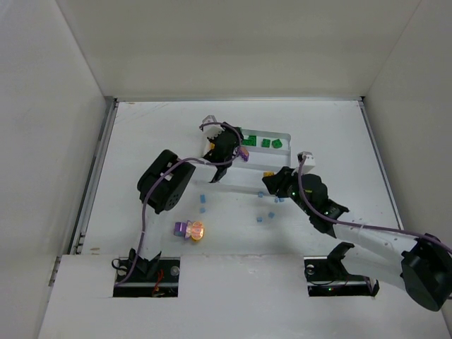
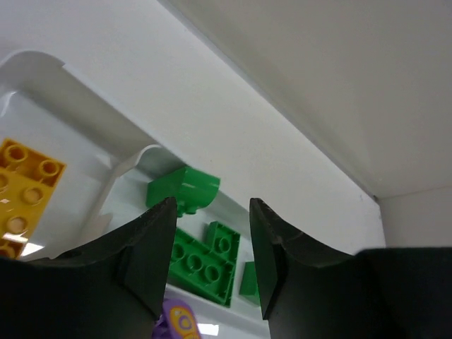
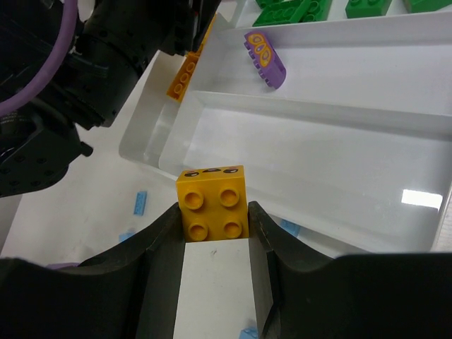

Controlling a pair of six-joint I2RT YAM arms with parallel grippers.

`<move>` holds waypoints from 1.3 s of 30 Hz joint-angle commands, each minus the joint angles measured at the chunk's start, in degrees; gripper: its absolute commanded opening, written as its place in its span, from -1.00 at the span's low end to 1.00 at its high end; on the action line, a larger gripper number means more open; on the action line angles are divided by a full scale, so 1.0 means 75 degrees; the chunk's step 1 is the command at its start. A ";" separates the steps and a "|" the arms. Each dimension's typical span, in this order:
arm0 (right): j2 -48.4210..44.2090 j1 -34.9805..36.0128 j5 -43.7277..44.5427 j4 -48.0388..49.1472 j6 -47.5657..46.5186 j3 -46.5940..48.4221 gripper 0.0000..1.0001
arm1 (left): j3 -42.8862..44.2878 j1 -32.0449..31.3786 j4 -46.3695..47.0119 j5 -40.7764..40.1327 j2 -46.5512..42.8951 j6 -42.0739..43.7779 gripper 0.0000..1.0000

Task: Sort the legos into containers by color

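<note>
The white tray [image 1: 287, 136] holds green legos [image 1: 266, 143] in its far compartment. A purple lego [image 1: 244, 155] lies in the middle one. My left gripper [image 1: 224, 151] hovers over the tray's left part. In the left wrist view the left gripper [image 2: 212, 206] is open and empty. Beyond its jaws are green legos [image 2: 205, 265], the purple lego [image 2: 180, 321] sits below them, and a yellow lego [image 2: 22, 191] lies in the left end compartment. My right gripper [image 3: 213, 215] is shut on a yellow four-stud lego [image 3: 213, 201], just short of the tray's near wall [image 3: 282, 212].
Tiny light blue legos [image 1: 202, 198] [image 1: 271, 214] lie scattered on the table in front of the tray. A purple piece [image 1: 181, 228] and an orange round piece [image 1: 197, 230] rest nearer the arm bases. The tray's near compartment [image 3: 311, 155] holds nothing. White walls enclose the table.
</note>
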 commanded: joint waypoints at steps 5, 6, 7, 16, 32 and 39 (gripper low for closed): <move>0.0870 0.0382 -0.0024 0.0388 -0.0169 0.0488 -0.65 | -0.1717 -0.0100 0.0496 0.0198 -0.2491 0.1163 -0.17; 0.1022 0.0464 -0.0024 0.0376 -0.0181 0.0605 -0.65 | -0.2103 -0.0077 0.0543 0.0315 -0.2830 0.1246 -0.17; 0.1186 0.0570 -0.0012 0.0353 -0.0193 0.0745 -0.65 | -0.2408 -0.0077 0.0578 0.0363 -0.3089 0.1304 -0.17; 0.3188 0.1156 -0.0023 -0.0139 -0.0321 0.2841 -0.65 | -0.5819 0.0239 0.0438 0.0539 -0.6287 0.1574 -0.16; 0.6835 0.1379 0.0047 -0.1393 -0.0580 0.6792 -0.51 | -0.7228 0.1387 -0.0945 0.0774 -0.9349 0.2219 -0.14; 0.6872 0.1379 0.0281 -0.1429 -0.0615 0.6923 0.12 | -0.7263 0.1692 -0.0992 0.1136 -0.9268 0.1891 -0.14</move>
